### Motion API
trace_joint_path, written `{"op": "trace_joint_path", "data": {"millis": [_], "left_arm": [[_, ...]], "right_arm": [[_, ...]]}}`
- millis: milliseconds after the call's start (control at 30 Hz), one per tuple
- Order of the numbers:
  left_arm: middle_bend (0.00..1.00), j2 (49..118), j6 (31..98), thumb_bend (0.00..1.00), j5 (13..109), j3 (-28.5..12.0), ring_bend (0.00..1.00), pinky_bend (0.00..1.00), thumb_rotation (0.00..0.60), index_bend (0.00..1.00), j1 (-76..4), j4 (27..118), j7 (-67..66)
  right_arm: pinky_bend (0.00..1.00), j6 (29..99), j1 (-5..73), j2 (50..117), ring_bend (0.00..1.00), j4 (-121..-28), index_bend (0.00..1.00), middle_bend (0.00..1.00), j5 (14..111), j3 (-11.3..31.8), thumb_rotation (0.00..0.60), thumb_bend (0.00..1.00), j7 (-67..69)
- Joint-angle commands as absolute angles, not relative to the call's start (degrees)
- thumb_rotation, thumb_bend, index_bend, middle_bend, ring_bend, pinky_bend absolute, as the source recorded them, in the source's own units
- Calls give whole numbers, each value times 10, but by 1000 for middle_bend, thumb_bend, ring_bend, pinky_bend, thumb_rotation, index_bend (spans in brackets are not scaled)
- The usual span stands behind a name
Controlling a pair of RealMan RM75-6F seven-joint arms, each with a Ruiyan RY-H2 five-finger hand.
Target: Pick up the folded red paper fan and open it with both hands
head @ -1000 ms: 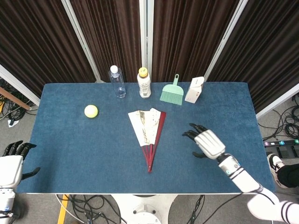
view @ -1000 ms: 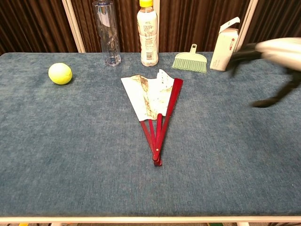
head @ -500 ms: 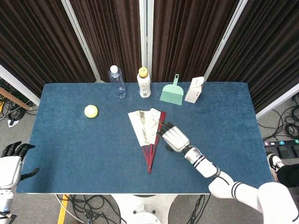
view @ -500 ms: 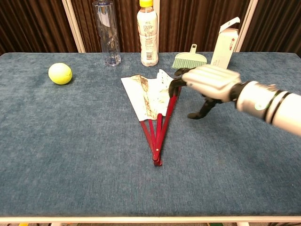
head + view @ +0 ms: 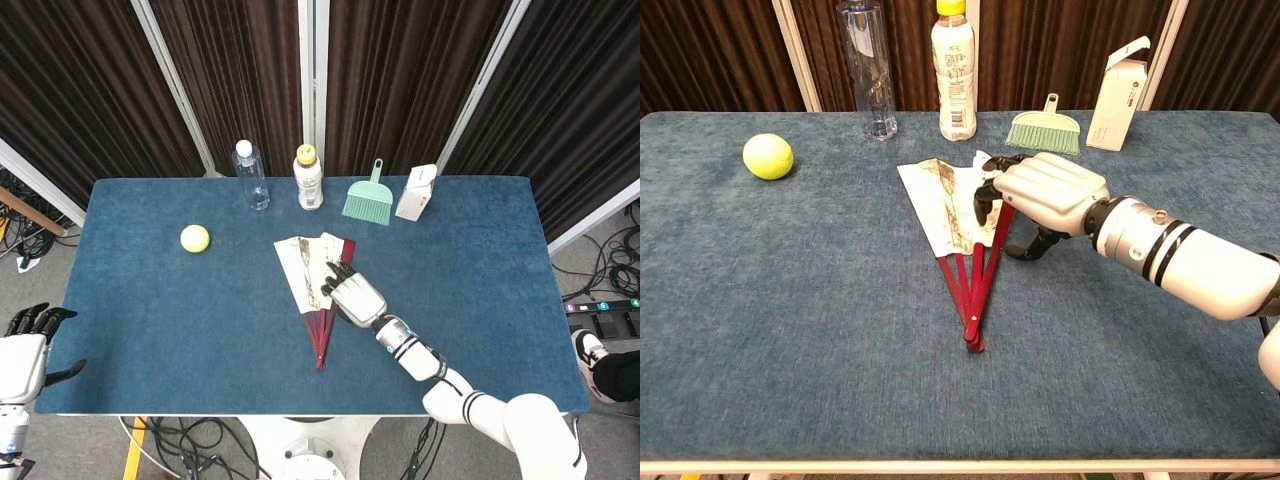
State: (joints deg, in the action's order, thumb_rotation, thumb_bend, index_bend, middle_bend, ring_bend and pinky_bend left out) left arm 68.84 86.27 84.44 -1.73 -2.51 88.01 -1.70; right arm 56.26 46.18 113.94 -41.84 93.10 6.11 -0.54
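Note:
The red paper fan (image 5: 306, 268) lies partly spread on the blue table (image 5: 150, 320), its cream leaf pointing away and its red ribs meeting at a pivot toward me. In the chest view the fan (image 5: 948, 212) sits at the table's middle. My right hand (image 5: 355, 295) hovers over the fan's right red guard, palm down. Its fingertips (image 5: 985, 195) curl down onto the paper's right edge, and the thumb stands apart just right of the ribs; the right hand (image 5: 1048, 190) hides part of the guard. My left hand (image 5: 24, 352) hangs beyond the table's left front corner, fingers spread, holding nothing.
Along the far edge stand a clear bottle (image 5: 256, 178), a white bottle with a yellow cap (image 5: 309, 180), a green hand brush (image 5: 369, 197) and a white carton (image 5: 415, 192). A yellow-green ball (image 5: 195, 238) rests at the left.
My right hand has swept left across the table from the right side onto the fan's right edge. The fan and the left hand have stayed put.

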Motion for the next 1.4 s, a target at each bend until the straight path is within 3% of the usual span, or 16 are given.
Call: {"op": "trace_joint_path", "data": {"millis": [33, 333, 633, 700, 800, 900, 1000, 1133, 1400], "left_arm": [[252, 688, 862, 0, 844, -17, 136, 159, 600, 280, -25, 880, -16], [252, 687, 861, 0, 845, -18, 136, 159, 600, 280, -26, 879, -12], [252, 688, 870, 0, 844, -18, 136, 159, 600, 280, -20, 879, -10], [252, 688, 871, 0, 845, -18, 136, 159, 600, 280, -19, 879, -9], [252, 686, 875, 0, 848, -20, 136, 159, 600, 280, -19, 879, -8], [252, 682, 884, 0, 860, -23, 136, 159, 600, 280, -22, 880, -11], [252, 681, 891, 0, 875, -28, 136, 159, 600, 280, -29, 882, -9], [252, 680, 879, 0, 888, -38, 136, 159, 600, 280, -51, 891, 15], [252, 715, 825, 0, 892, -77, 136, 187, 600, 280, -122, 857, 118]], "right_arm": [[135, 576, 465, 1163, 79, -387, 406, 328, 932, 54, 600, 207, 9], [133, 623, 475, 1228, 120, -279, 509, 390, 943, 43, 600, 299, 52], [147, 622, 499, 1271, 152, -195, 532, 423, 948, 30, 600, 372, 84], [156, 623, 505, 1275, 176, -184, 551, 442, 953, 24, 600, 468, 81], [194, 623, 513, 1269, 228, -179, 597, 489, 963, 11, 600, 689, 91], [226, 624, 523, 1242, 288, -193, 658, 546, 978, -6, 600, 887, 111], [242, 642, 534, 1202, 338, -223, 711, 595, 990, -16, 600, 950, 123], [284, 667, 549, 1128, 396, -296, 756, 641, 1007, -26, 600, 1000, 117], [328, 684, 573, 971, 452, -496, 826, 692, 1028, -30, 600, 1000, 83]]}}
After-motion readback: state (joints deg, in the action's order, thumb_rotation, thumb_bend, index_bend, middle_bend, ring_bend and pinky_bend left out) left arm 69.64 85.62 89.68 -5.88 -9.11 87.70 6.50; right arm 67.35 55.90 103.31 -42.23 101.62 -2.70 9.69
